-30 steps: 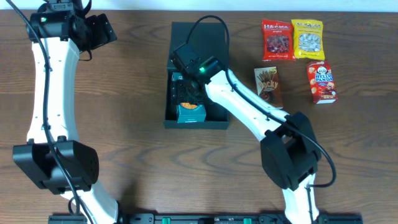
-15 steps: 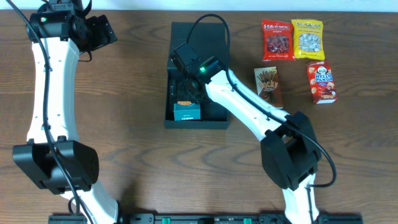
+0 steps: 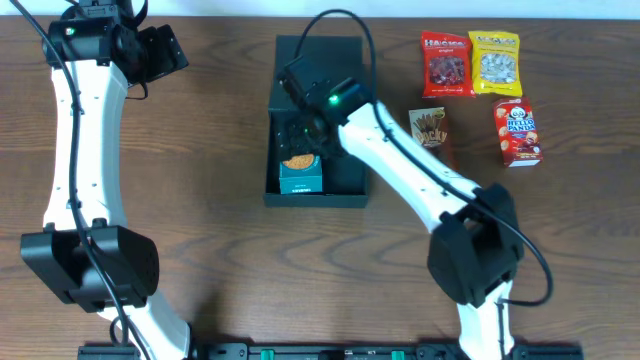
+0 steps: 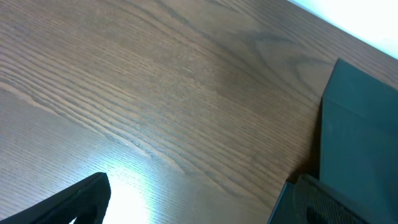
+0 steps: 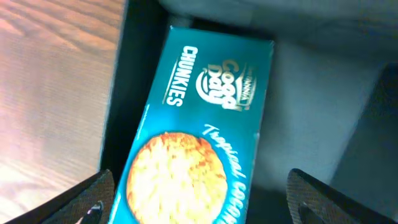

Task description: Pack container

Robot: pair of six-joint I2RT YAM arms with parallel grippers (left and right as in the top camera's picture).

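The container (image 3: pixel 315 198), a dark shallow box with its lid (image 3: pixel 318 50) folded back, lies at the table's middle. A teal cookie box (image 3: pixel 300 173) with an orange cookie picture lies flat in its front left part. My right gripper (image 3: pixel 302 135) hovers over it, open. In the right wrist view the cookie box (image 5: pixel 199 137) lies on the container's dark floor (image 5: pixel 311 112), below my right gripper (image 5: pixel 208 202), whose fingers stand wider than the box and apart from it. My left gripper (image 3: pixel 170 50) is open at the far left, holding nothing; its wrist view shows the left gripper (image 4: pixel 196 205) over bare wood beside the container (image 4: pixel 360 137).
Right of the container lie a red candy bag (image 3: pixel 446 65), a yellow snack bag (image 3: pixel 494 62), a brown Pocky box (image 3: pixel 432 138) and a red Hello Panda box (image 3: pixel 517 131). The right arm stretches across the container's right side.
The teal cookie box has gone from tilted at the fingers to lying flat in the container. My right gripper has drawn back from it toward the rear. The left arm is unmoved.
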